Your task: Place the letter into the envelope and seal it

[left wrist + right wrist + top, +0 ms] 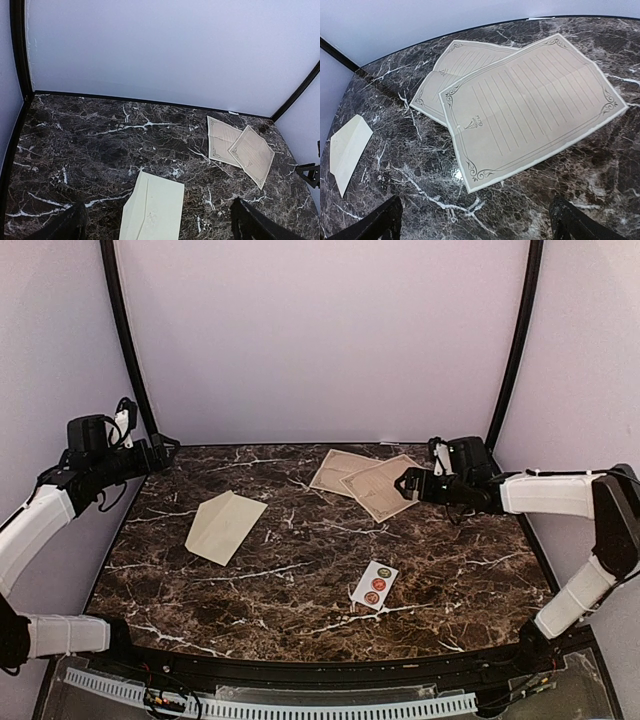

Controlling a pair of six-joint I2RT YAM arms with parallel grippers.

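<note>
The cream envelope lies flat on the left half of the marble table; it also shows in the left wrist view and the right wrist view. Two tan bordered letter sheets lie overlapped at the back: the upper one on the other. My right gripper is open and empty, well above the table at the upper sheet's right edge. My left gripper is open and empty, raised over the back left corner, apart from the envelope.
A small white sticker strip with three round dots lies front of centre. Pale walls and black frame posts enclose the table on the back and sides. The table's raised black edge runs along the front.
</note>
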